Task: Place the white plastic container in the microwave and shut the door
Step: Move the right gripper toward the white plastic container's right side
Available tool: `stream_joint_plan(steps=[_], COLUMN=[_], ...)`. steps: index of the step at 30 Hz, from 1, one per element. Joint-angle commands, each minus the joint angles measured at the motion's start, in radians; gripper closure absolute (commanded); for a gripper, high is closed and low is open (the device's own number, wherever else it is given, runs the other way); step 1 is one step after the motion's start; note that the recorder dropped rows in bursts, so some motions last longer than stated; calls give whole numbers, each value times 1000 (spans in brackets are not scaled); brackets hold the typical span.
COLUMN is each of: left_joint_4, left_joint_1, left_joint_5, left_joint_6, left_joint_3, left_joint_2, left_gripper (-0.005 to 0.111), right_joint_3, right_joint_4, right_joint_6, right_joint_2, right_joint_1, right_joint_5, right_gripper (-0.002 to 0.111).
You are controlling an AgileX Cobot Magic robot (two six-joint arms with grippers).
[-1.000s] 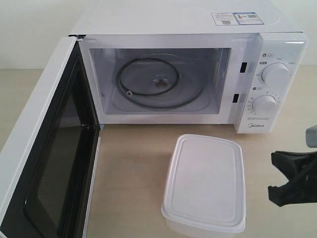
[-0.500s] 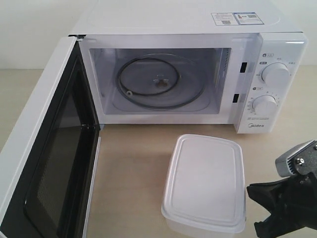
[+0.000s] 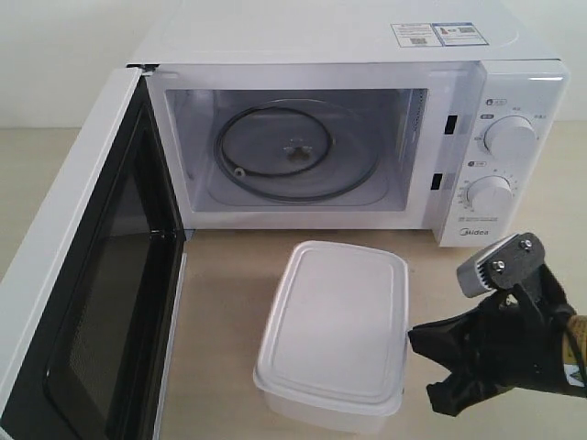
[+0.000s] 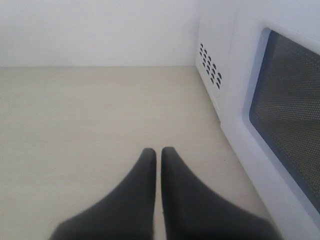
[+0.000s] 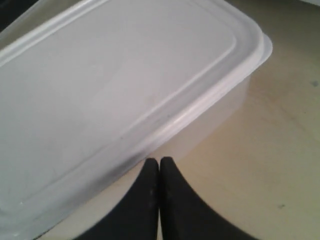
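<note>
The white plastic container (image 3: 335, 330) sits lid-on on the table in front of the microwave (image 3: 348, 37), slightly skewed. The door (image 3: 55, 266) is swung wide open to the left, so the cavity and glass turntable (image 3: 293, 151) show. My right gripper (image 3: 420, 362) is shut, and its tips rest against the container's right side; in the right wrist view the gripper (image 5: 159, 160) meets the container (image 5: 115, 85) just under the lid rim. My left gripper (image 4: 158, 150) is shut and empty. It hovers over bare table beside the door's outer face (image 4: 290, 115) and is out of the exterior view.
The beige table (image 3: 220, 302) runs between the open door and the container. Two dials (image 3: 510, 137) sit on the microwave's right panel. Side vents (image 4: 210, 65) show in the left wrist view. A white wall stands behind.
My right gripper has come in from the right edge to the container's side. The container has slid left by roughly a third of its width.
</note>
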Motion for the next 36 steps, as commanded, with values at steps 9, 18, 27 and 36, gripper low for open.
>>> stream_joint_plan(steps=[9,18,27,36], left_joint_4=[0,0,0,0], left_joint_1=[3,3,3,3], left_joint_5=[-2,-2,-2,-2], left_joint_6=[-12,-12,-12,-12], left_joint_3=[4,4,4,4], left_joint_2=[-4,-4,-4,-4], left_gripper=[102,102,102,102], right_joint_3=[-86,-58,1,39], right_joint_4=[68,68,81,115], right_joint_6=[32,32,103,261], right_joint_2=[28,-70,-168,-169], right_joint_1=[103,103,103,101], right_joint_5=[97,285,271,200], right_gripper=[109,109,109,109])
